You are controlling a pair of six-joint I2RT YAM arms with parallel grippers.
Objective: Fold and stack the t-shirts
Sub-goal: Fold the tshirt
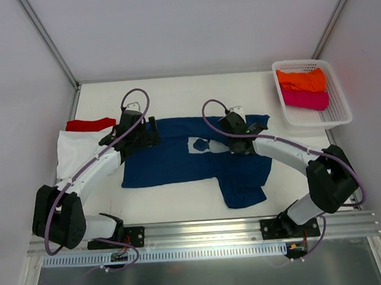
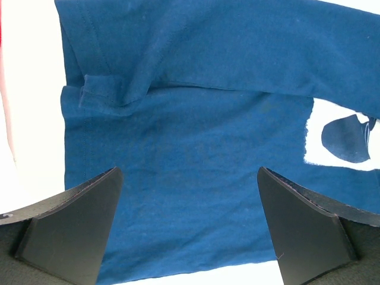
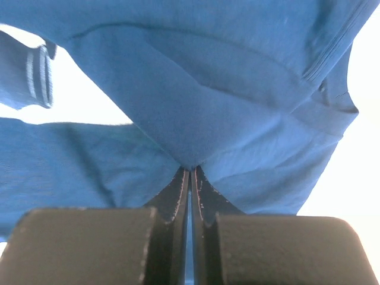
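The right hand [image 3: 190,173] is clamped on a pinch of the navy t-shirt [image 1: 172,167] lying on the tabletop [image 1: 174,97], the left hand [image 2: 189,175] hovers wide apart over it, so the fold likely needs a slow, even pull.

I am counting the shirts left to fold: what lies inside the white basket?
Inside the white basket lie an orange t-shirt, toward the far end, and a magenta t-shirt beside it, nearer. Anything beneath them is covered and cannot be seen.
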